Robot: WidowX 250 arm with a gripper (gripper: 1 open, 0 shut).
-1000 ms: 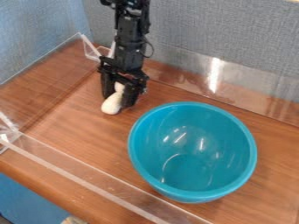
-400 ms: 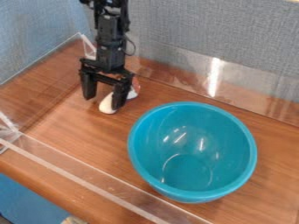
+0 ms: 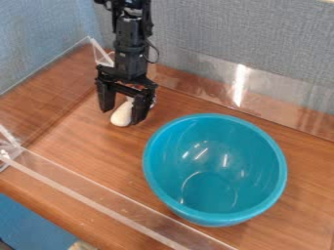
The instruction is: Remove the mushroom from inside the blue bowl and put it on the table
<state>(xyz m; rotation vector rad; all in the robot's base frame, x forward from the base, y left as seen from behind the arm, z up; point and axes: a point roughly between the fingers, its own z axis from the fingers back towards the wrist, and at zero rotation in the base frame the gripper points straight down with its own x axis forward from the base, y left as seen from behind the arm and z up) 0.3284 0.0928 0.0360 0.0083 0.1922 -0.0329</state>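
The mushroom (image 3: 123, 117) lies on the table (image 3: 72, 142), left of the blue bowl (image 3: 177, 146), and only its cream-white stem shows. The bowl holds nothing. My gripper (image 3: 127, 107) points down right over the mushroom. It is open, its two black fingers (image 3: 104, 100) standing wide apart, one on each side of the mushroom. Whether a finger still touches the mushroom I cannot tell. The cap is hidden behind the gripper.
A low clear acrylic wall (image 3: 98, 200) runs along the table's front and left edges, and another clear panel (image 3: 241, 83) stands at the back. Behind it is a grey-blue wall. Bare wood lies in front of the mushroom.
The fingers have spread apart, letting go of the mushroom. The mushroom stays in the same spot on the table. The arm has shifted a little.
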